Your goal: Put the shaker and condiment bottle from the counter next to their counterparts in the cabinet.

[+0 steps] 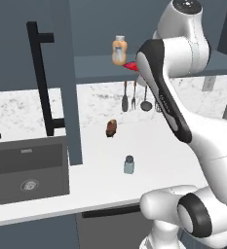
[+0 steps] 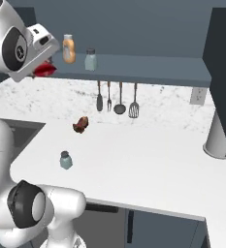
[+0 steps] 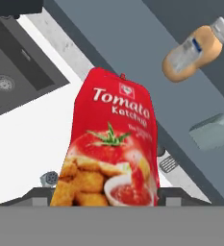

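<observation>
One shaker [image 1: 129, 165] stands on your counter [image 1: 149, 146], right of the sink [image 1: 27, 170]. At the cabinet [image 2: 148, 68] shelf your gripper [image 3: 108, 194] holds the red condiment bottle [image 3: 112, 144] between part-spread jaws, left of the orange bottle [image 2: 69, 49] (its counterpart) and second shaker [image 2: 90, 60].

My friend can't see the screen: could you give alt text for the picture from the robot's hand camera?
A red ketchup bottle stands between the gripper's finger tips, near a dark cabinet shelf. On the shelf are an orange bottle and a pale shaker; the white counter and sink lie below.
</observation>
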